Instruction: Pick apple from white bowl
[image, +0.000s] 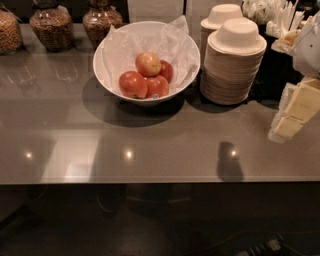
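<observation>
Pale yellowish-pink apple (148, 63) on top of pile in white bowl (150, 100), red apples (132, 84) touching it from 4 to 7 o'clock. Bowl at 12 o'clock on grey counter (150, 145). Gripper (292, 115) at 3 o'clock edge of view, well apart from bowl; wide or narrow, cannot tell. Stacked beige bowls (232, 65) between them.

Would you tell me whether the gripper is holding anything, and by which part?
Nothing appears held: the gripper hangs over the counter at the right, apart from the white bowl, where the apple rests atop the red apples.
</observation>
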